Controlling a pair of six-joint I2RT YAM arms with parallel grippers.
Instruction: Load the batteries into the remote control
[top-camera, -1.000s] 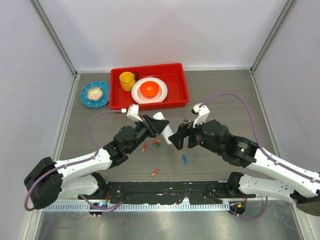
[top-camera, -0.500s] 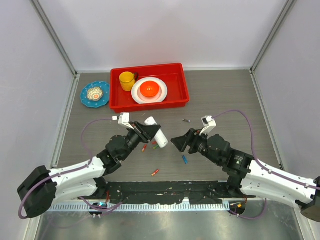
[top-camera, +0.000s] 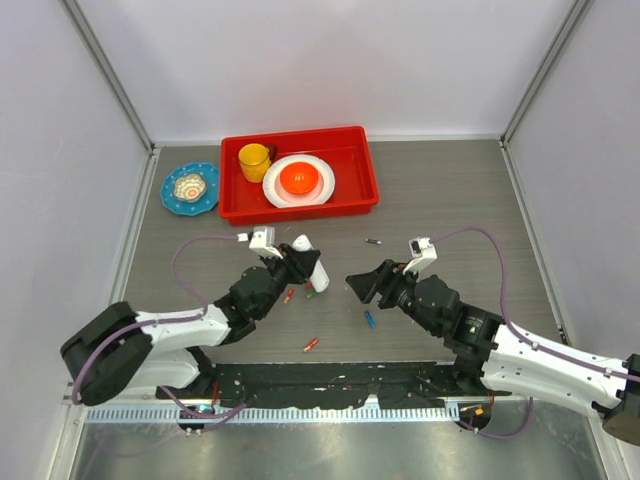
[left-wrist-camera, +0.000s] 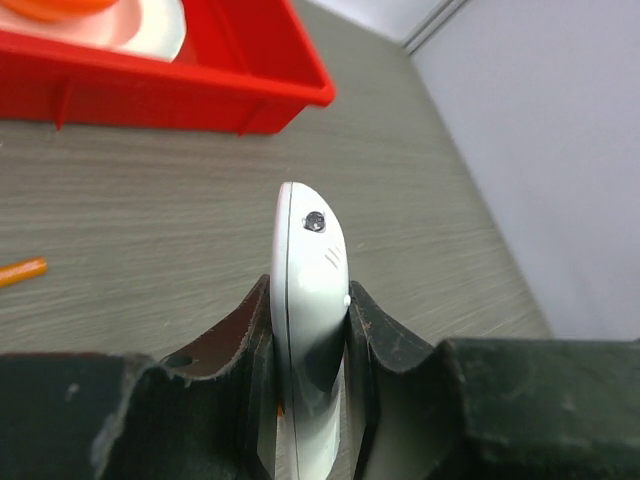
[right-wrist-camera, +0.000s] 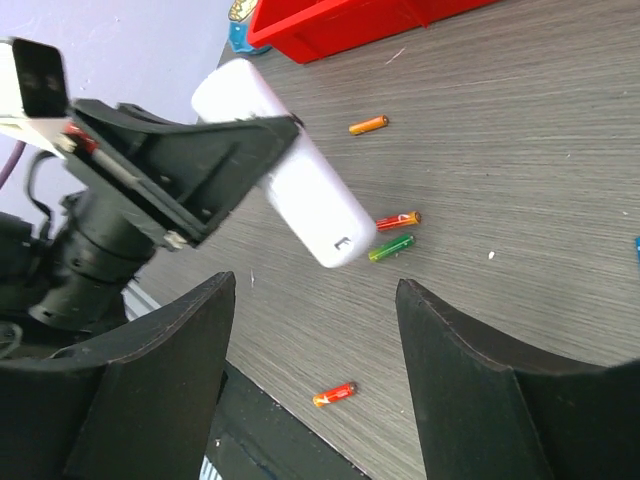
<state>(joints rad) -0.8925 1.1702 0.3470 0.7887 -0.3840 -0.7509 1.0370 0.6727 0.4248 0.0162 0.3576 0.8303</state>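
Now drawn back slightly toward the near edge, the left jaws are still clenching the remote control while the right jaws are hovering released and empty opposite.

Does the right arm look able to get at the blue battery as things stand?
Probably yes. The right gripper is open and empty, and the blue battery lies on bare table close beside it with nothing over it. The remote control, clamped in the left gripper, is clear of that path.
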